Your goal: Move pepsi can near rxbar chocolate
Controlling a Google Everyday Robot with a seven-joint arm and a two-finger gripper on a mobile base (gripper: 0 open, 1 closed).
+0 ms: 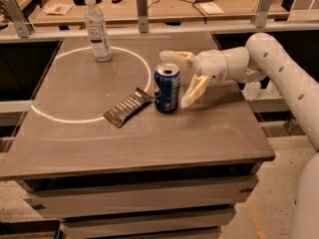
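Pepsi can (167,87) stands upright just beside the end effector (183,76); its jaws spread.

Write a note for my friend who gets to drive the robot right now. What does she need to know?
Gripper: open, at the right side of the pepsi can, fingers spread around it, holding nothing.
Pepsi can: upright on the table, right beside the right end of the rxbar chocolate; whether they touch is unclear.
Rxbar chocolate: lying flat, angled, left of the can.
Done: the can looks close enough to the bar.
Left: probably just draw the arm back without bumping the can.
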